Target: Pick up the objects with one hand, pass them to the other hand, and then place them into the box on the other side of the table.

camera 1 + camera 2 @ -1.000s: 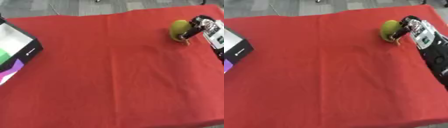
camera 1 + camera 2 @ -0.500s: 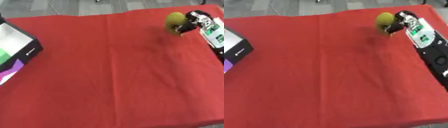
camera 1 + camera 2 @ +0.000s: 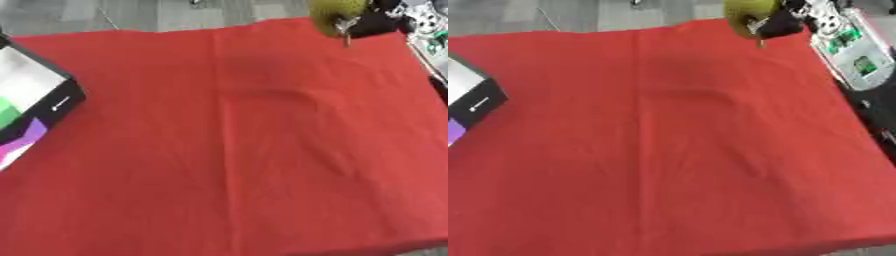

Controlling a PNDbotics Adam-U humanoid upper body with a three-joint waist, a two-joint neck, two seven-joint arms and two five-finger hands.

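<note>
Right eye view shows the right hand [image 3: 785, 22] at the far right corner of the red cloth [image 3: 667, 145], its dark fingers curled round a yellow-green fruit [image 3: 750, 14] that hangs clear of the cloth near the top edge of the picture. A second ago the fruit sat on the cloth by that corner with the hand closed against it; half a second ago it was already lifted a little; now it is higher and farther toward the back edge, with only a faint shadow left on the cloth below. The arm's pale forearm panel [image 3: 852, 55] with green marks runs down the right side of the view.

On the left side of the table the box [image 3: 31, 107] lies where it did before, black-rimmed, with a white inside and green and purple patches showing at its lower part. The cloth bears a soft crease [image 3: 271, 95] near its middle. The left hand shows in neither view.
</note>
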